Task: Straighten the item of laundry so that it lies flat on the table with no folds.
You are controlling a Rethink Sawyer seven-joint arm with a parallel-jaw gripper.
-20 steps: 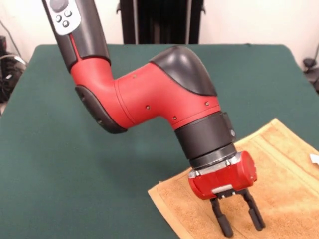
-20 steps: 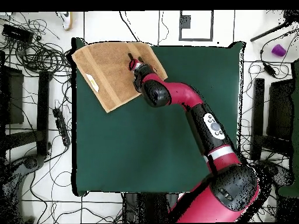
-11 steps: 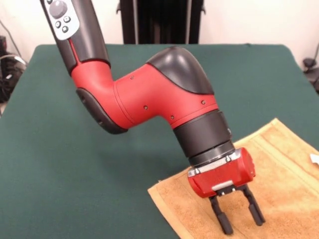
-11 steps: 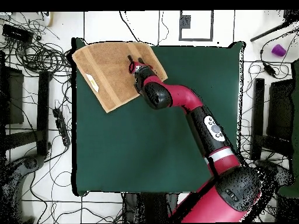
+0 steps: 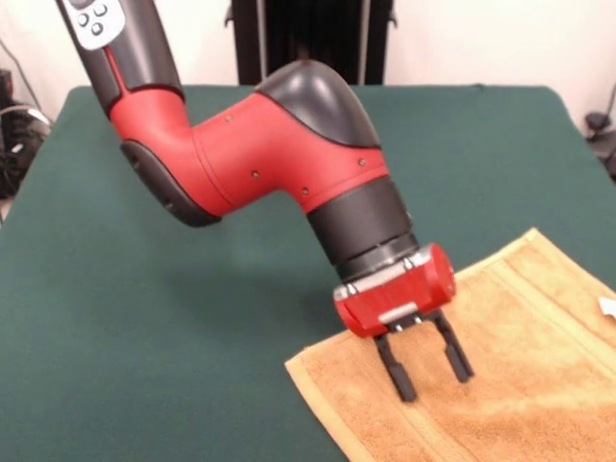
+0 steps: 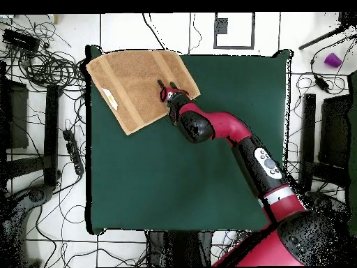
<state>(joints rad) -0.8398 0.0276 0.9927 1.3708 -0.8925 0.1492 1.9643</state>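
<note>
The item of laundry, a golden yellow-orange towel (image 5: 510, 375), lies spread on the table (image 5: 241, 318) at the lower right of the front view; its small white tag (image 5: 607, 308) shows at the right edge. In the overhead view the towel (image 6: 136, 84) covers the table's top-left corner. My gripper (image 5: 431, 368) hangs over the towel's near-left part, open, with nothing between its black fingers (image 5: 397, 372). From above, the gripper (image 6: 167, 87) sits over the towel's right portion. The towel's lower edge runs out of the front view.
The red and black arm (image 5: 250, 154) slants across the middle of the table. Cables (image 6: 42, 63) and stands crowd the floor around the table (image 6: 209, 174). A purple object (image 6: 332, 60) lies on the floor at the overhead view's upper right.
My gripper has drawn back toward the table's middle, away from the towel's near edge, still open. The towel has not visibly moved.
</note>
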